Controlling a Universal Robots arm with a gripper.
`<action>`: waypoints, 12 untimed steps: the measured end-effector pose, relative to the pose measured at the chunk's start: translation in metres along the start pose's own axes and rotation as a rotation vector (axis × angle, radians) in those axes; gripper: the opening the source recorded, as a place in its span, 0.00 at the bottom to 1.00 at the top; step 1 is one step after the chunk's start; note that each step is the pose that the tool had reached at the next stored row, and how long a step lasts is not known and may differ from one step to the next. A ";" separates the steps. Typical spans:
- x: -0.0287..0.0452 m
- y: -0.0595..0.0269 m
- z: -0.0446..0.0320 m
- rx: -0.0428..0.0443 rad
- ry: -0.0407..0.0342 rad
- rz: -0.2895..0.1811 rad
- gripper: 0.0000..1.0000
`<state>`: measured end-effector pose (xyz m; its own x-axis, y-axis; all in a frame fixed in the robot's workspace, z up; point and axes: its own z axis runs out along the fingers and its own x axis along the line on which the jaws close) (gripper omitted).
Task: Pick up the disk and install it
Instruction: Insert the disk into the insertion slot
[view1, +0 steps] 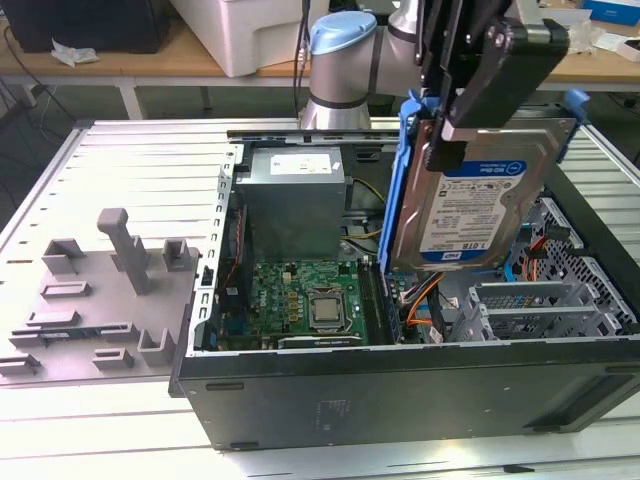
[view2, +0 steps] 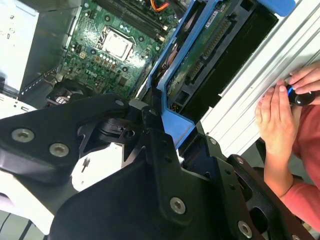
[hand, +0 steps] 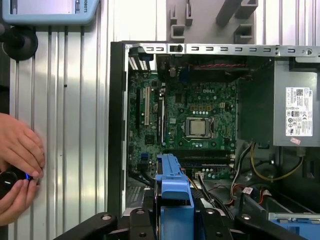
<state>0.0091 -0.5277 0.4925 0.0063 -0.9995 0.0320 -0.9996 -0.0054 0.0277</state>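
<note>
Clamping the disk (view1: 480, 205) by its blue-framed top edge, the tool (view1: 447, 140) holds what looks a stiff, weighty, shock-sensitive drive near-upright above the open computer case (view1: 400, 385).

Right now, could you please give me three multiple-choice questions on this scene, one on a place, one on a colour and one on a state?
1. Where is the disk?
A. Held tilted in the air over the open computer case.
B. Lying flat inside the case.
C. Lying beside the case.

2. What colour is the carrier bracket framing the disk?
A. Red.
B. Blue.
C. Yellow.

3. How is the gripper?
A. Open, clear of the disk.
B. Shut on the disk.
C. Open, resting on the case.

Answers: 1 A, the exterior view shows it hanging under the gripper above the case; 2 B, blue plastic runs along its edge; 3 B, the disk hangs from it in the air.
</note>
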 end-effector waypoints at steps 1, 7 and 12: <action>0.0004 -0.0019 0.0000 0.0000 -0.0005 0.000 0.37; 0.0016 -0.0182 -0.0003 0.0000 -0.0015 0.002 0.37; 0.0024 -0.0325 -0.0006 0.0000 -0.0026 0.002 0.37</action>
<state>0.0416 -0.5300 0.4923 0.0038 -0.9996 0.0295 -0.9996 -0.0029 0.0277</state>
